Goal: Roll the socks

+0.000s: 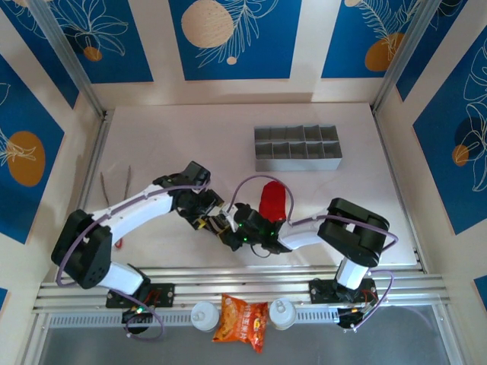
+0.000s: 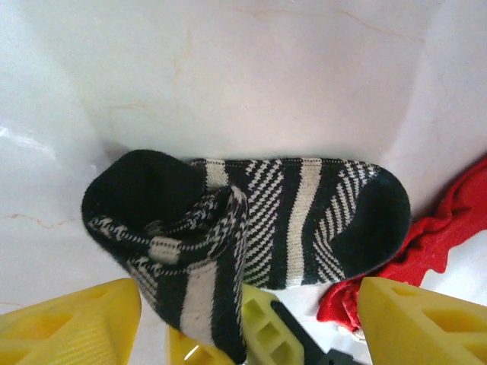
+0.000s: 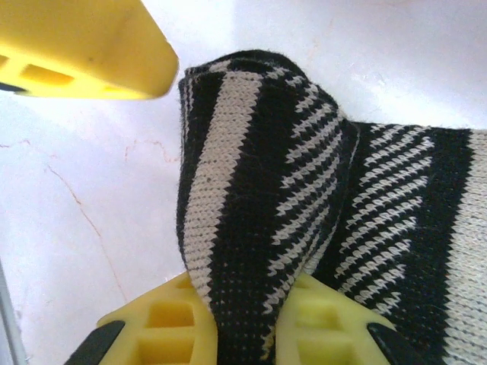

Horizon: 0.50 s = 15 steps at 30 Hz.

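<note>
The black sock with grey-white stripes [image 2: 304,213] lies flat on the white table, its toe pointing right. One end is folded up and over, and my right gripper [image 3: 247,304] is shut on that raised fold [image 3: 259,220]. Its yellow fingers [image 2: 262,334] also appear in the left wrist view under the fold. My left gripper [image 2: 243,304] stands open, its fingers [image 2: 72,323] wide on either side of the sock and touching nothing. The red sock [image 2: 434,243] lies crumpled against the striped sock's toe. Both grippers meet mid-table [image 1: 221,224], with the red sock [image 1: 272,199] just to their right.
A grey compartment tray [image 1: 297,147] stands at the back right. Thin metal tongs [image 1: 114,185] lie at the left. An orange snack bag [image 1: 240,321] and two white bottles [image 1: 204,315] sit on the rail at the near edge.
</note>
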Each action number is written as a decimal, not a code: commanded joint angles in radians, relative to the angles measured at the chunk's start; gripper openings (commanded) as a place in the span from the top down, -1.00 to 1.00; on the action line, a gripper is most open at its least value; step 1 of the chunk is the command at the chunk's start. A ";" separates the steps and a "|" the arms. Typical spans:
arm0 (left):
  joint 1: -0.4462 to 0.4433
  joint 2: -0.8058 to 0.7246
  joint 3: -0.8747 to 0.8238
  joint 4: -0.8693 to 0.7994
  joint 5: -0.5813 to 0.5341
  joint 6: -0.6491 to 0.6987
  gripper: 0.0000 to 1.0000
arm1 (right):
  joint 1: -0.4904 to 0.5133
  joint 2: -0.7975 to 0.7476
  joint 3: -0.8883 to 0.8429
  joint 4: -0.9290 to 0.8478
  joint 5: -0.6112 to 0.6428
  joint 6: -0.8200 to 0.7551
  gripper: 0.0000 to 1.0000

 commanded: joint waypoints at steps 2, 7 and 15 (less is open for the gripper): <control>0.005 -0.064 -0.075 0.002 0.017 0.042 -0.35 | -0.053 0.088 -0.084 -0.224 -0.090 0.089 1.00; 0.001 -0.066 -0.109 0.015 0.036 0.073 -0.14 | -0.113 0.112 -0.104 -0.183 -0.181 0.141 1.00; -0.023 0.026 -0.119 0.131 0.052 0.086 -0.12 | -0.176 0.163 -0.117 -0.122 -0.300 0.209 1.00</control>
